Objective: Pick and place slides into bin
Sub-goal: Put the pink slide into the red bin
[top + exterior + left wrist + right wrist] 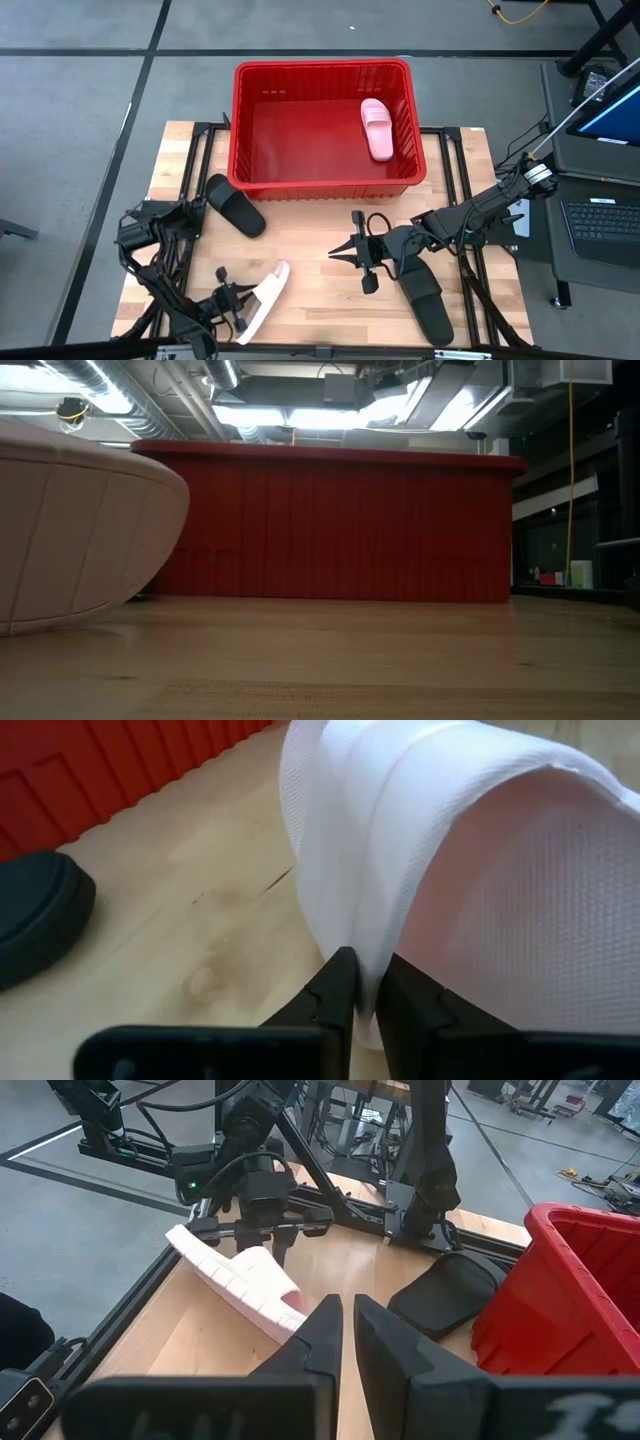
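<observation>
While the overhead camera looks down on the wooden table (320, 225), the red bin (322, 128) sits at the far edge, and one pale pink slide (377, 129) already lies inside it, along its right wall. On the near left, the left gripper (240, 304) has its fingers pinched on the rim of a second pink slide (264, 299), which stands tipped up on its edge. One black slide (236, 204) rests on the boards just in front of the bin's near-left corner; the other black slide (427, 298) lies at near right. Above that one, mid-table, the right gripper (345, 252) hangs with its fingers drawn narrow and nothing between them.

Down at table height, the bin's long red wall (330, 525) fills the far side, and the pale slide (75, 530) bulges in big at the left.

From the left wrist, the two dark fingers (335, 995) stand almost together, nipping the slide's pale strap (440, 850); the toe of a black slide (40, 915) and a strip of red bin (110, 765) show beyond.

From the right wrist, its own fingers (325, 1340) sit close with a slim gap, empty. Across the table the left gripper (265, 1240) holds the pink slide (240, 1280), with a black slide (445, 1295) against the bin's corner (570, 1295).
</observation>
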